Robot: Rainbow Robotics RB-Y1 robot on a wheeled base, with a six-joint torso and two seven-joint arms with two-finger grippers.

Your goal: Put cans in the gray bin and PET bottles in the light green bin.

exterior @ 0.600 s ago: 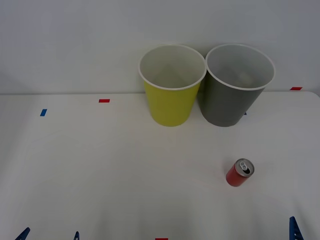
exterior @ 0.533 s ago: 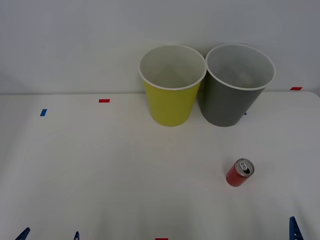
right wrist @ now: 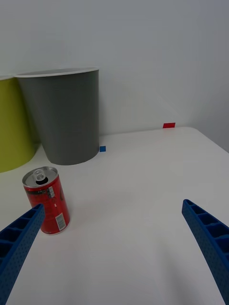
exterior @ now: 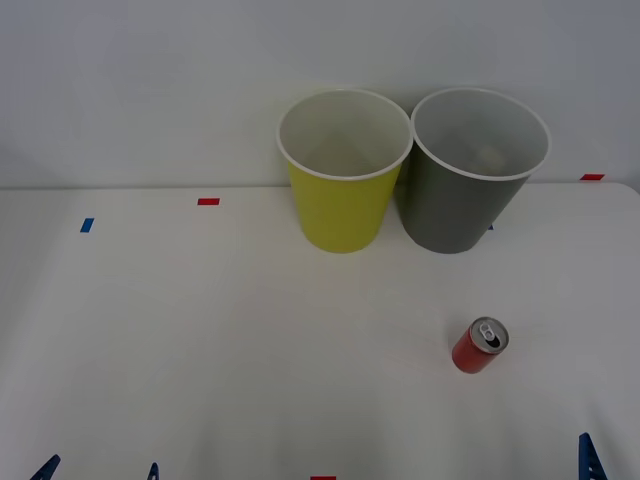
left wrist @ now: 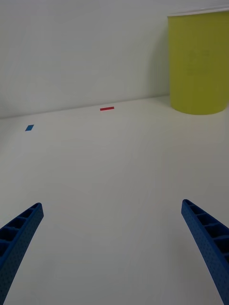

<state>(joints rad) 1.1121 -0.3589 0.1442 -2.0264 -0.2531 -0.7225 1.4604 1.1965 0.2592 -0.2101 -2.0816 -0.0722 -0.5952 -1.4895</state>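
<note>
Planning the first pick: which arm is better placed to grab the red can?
The right arm, probably. The red can stands upright on the robot's right side of the table, near the open right claw and in front of the gray bin. The open left claw faces bare table.

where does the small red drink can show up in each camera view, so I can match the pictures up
Front view: the small red drink can with a silver top stands upright on the white table, right of centre, nearer than the bins.
Right wrist view: the can stands close ahead of the open right gripper.
Left wrist view: not in it.
Shared landmark: the large yellow-green plastic bin.
</note>
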